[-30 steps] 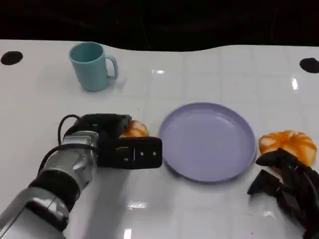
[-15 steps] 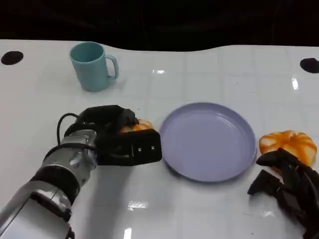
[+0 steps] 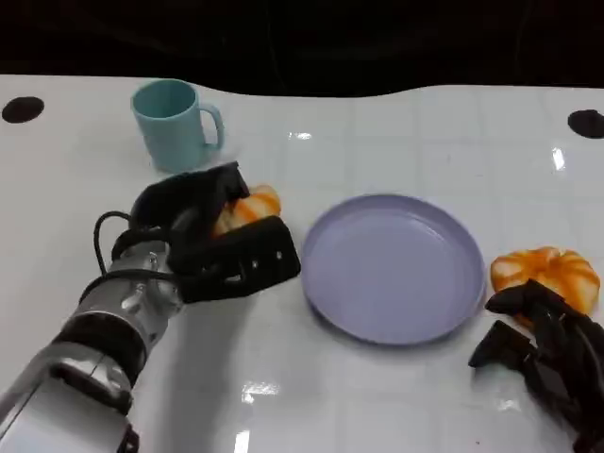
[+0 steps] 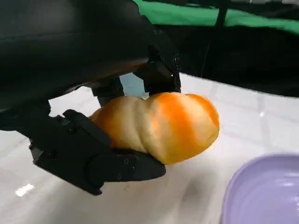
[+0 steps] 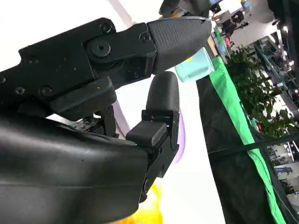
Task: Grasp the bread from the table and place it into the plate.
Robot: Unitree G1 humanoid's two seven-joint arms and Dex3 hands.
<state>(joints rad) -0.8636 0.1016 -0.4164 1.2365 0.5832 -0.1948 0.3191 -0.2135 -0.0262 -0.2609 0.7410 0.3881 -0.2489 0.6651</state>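
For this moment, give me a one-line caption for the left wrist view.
Left robot hand grips the orange-striped bread above the white table, the purple plate alongside.

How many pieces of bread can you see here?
2. One bread is gripped in the left hand, left of the purple plate. The other bread lies on the table right of the plate, beside the right hand.
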